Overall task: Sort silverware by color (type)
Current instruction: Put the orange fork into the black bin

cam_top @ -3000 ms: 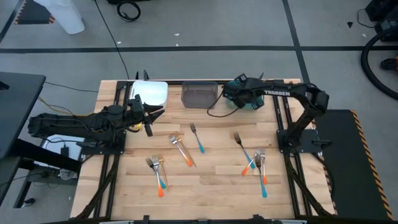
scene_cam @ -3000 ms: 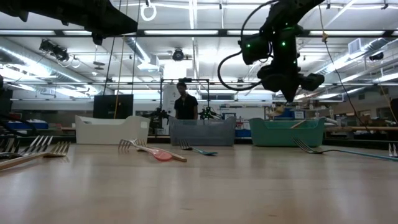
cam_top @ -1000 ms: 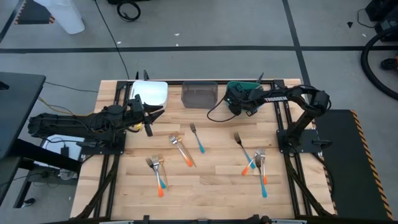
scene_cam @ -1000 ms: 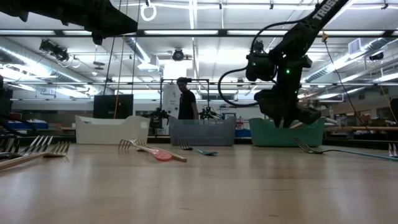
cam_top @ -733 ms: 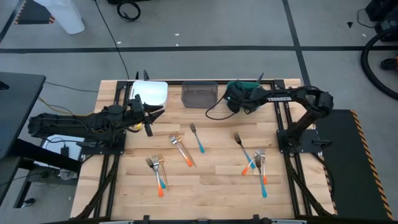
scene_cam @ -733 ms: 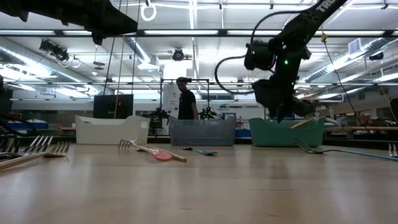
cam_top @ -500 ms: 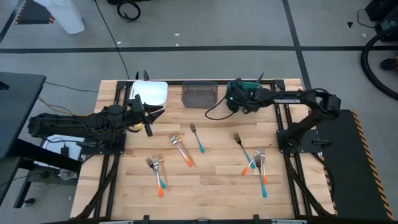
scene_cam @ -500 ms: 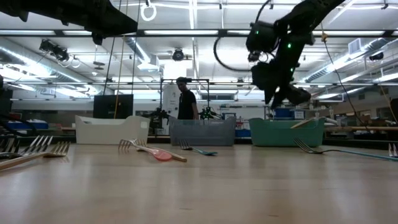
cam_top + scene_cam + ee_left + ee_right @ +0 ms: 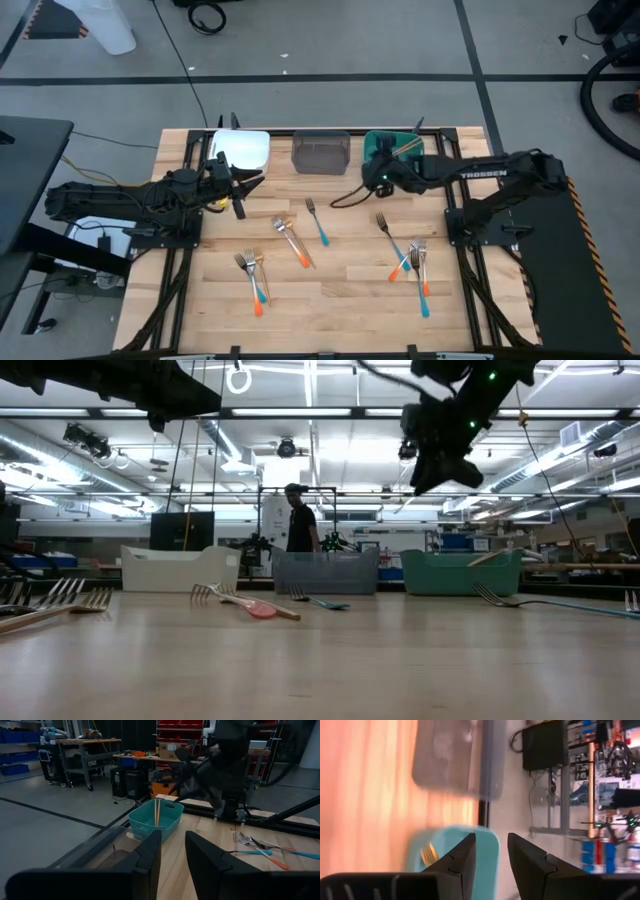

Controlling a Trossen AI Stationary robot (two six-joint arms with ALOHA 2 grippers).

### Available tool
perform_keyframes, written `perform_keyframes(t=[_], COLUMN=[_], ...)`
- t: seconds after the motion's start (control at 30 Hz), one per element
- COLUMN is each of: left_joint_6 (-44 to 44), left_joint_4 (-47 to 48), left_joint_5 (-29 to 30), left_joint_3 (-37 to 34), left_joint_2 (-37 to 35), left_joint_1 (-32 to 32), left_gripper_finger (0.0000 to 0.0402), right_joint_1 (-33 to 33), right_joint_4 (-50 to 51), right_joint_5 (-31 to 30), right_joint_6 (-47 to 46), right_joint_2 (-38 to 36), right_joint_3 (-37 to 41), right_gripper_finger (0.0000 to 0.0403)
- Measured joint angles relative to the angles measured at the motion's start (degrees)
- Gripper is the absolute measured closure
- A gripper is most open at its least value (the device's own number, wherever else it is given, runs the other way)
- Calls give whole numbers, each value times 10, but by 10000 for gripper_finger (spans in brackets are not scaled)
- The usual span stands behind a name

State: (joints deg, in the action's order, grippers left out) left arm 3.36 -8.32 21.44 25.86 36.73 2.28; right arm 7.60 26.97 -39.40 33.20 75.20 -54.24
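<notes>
Right gripper point(image 9: 377, 178) raised just near-side of teal bin point(image 9: 392, 147), fingers parted, nothing held, gold utensil point(image 9: 404, 147) lying in that bin, left gripper point(image 9: 247, 185) parked near white bin point(image 9: 242, 149), fingers apart and empty, remaining silverware point(image 9: 300, 245) scattered mid-table.

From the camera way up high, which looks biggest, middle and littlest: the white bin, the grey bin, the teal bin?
1. white bin and grey bin: about alike.
2. teal bin: looks smallest, but the right arm covers part of it, so unsure.
</notes>
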Motion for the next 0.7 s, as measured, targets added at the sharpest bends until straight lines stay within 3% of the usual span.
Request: perform_keyframes(t=[0.2,0.37,0.5,0.7], left_joint_6=[-1,-72,-88,-85], left_joint_4=[-10,-42,-44,-72], left_joint_5=[0,-1,-42,-71], left_joint_3=[0,0,0,0], left_joint_2=[0,0,0,16], left_joint_1=[0,0,0,0], left_gripper_finger=[306,306,306,306], right_joint_1=[-45,-60,-64,-79], right_joint_4=[-74,-107,-106,-100], right_joint_5=[9,104,186,205], right_joint_6=[-153,-269,-356,-418], right_joint_2=[4,5,6,6], right_joint_3=[0,-1,0,0], right_gripper_finger=[280,280,280,280])
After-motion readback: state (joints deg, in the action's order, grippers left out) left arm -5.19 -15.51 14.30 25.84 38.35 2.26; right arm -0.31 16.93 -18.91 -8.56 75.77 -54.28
